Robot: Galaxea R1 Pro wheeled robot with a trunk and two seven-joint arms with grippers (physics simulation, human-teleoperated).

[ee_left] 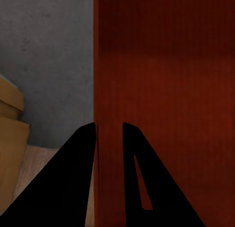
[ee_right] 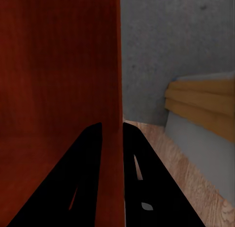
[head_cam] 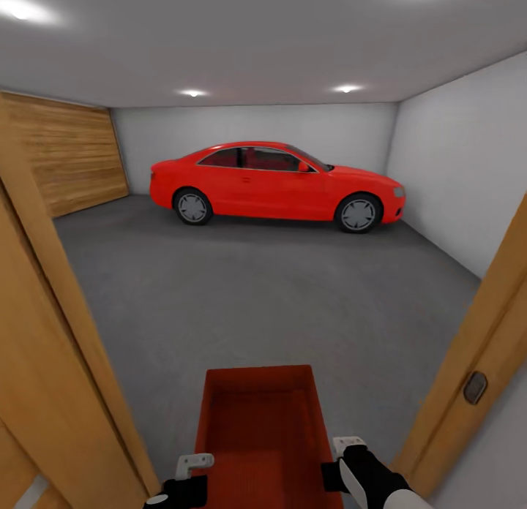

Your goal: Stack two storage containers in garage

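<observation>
An orange-red storage container [head_cam: 261, 432] hangs in front of me, held level between both arms in a doorway facing the garage. My left gripper [head_cam: 192, 471] is shut on its left wall [ee_left: 98, 90], one finger [ee_left: 73, 178] outside and one inside. On the opposite wall [ee_right: 119, 65] my right gripper [head_cam: 344, 458] is shut the same way, its fingers [ee_right: 83, 178] straddling the rim. The container's ribbed bottom [ee_left: 171, 90] is bare. Ahead lies the garage's dark grey concrete floor [head_cam: 263, 297]. The second container is out of view.
Wooden door frame posts stand close on both sides, left [head_cam: 51, 348] and right [head_cam: 483, 370]. A red car [head_cam: 278, 181] is parked at the far wall. A wooden garage door [head_cam: 69, 158] fills the left wall. Light wood-plank flooring [ee_right: 186, 178] lies under the container's near end.
</observation>
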